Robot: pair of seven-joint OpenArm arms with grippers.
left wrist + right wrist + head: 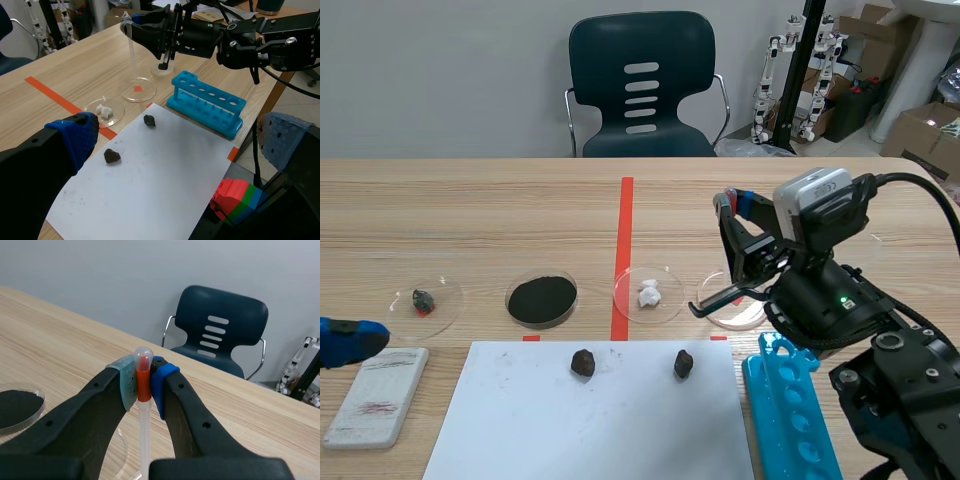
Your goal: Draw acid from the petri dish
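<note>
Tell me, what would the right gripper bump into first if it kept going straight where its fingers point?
Probably nothing nearby: the right gripper, shut on the pipette, points across the table toward the dark chair beyond its far edge. Depth is hard to judge.

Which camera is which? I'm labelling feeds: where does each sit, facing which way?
Scene view: between the arms, facing across the table toward the chair; shows the right gripper and left gripper.
Left wrist view: on the left arm, facing forward and down over the white paper; own fingers open.
Right wrist view: on the right arm, facing the chair; own fingers shut on the pipette.
Shared: scene and right wrist views both show the chair.
</note>
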